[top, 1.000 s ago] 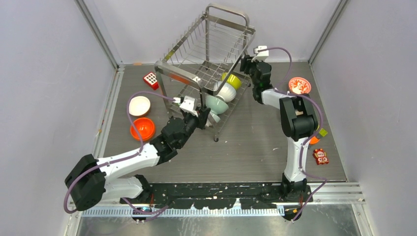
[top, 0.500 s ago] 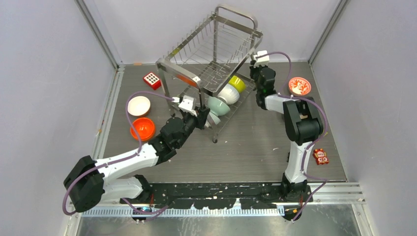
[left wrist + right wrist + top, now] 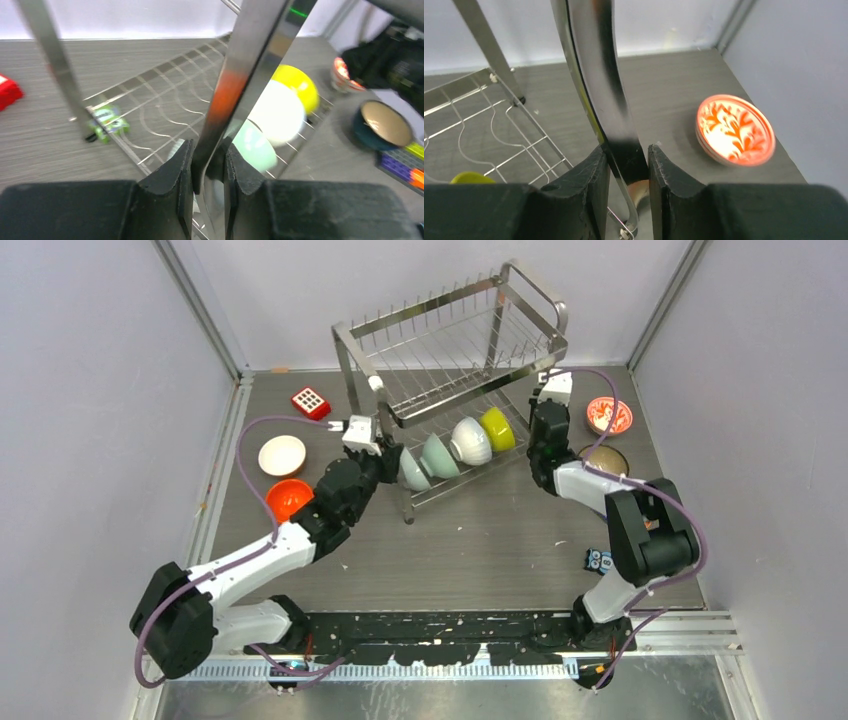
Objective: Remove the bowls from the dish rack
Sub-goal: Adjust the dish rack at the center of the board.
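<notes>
The dish rack [image 3: 455,350] stands at the back middle, held at both ends. My left gripper [image 3: 388,452] is shut on its front left post [image 3: 235,75]. My right gripper [image 3: 545,423] is shut on the right post [image 3: 596,65]. On the lower tier lean two pale teal bowls [image 3: 432,456], a white bowl [image 3: 470,440] and a lime-yellow bowl [image 3: 497,428]; the left wrist view shows them too, teal [image 3: 257,145], white [image 3: 277,112], yellow [image 3: 300,86]. On the table lie a white bowl [image 3: 282,455], an orange bowl [image 3: 289,498], a patterned bowl [image 3: 610,415] [image 3: 734,129] and a dark bowl [image 3: 604,460] [image 3: 382,125].
A red block with white dots [image 3: 310,402] lies left of the rack. Toy bricks [image 3: 600,560] sit by the right arm, and a green toy [image 3: 107,122] lies under the rack's wire floor. Grey walls close in the back and both sides.
The rack has swung round and come squarer to the back wall, both grippers moving with it. My right gripper has closed on the right post. The dark bowl now shows beside the right arm.
</notes>
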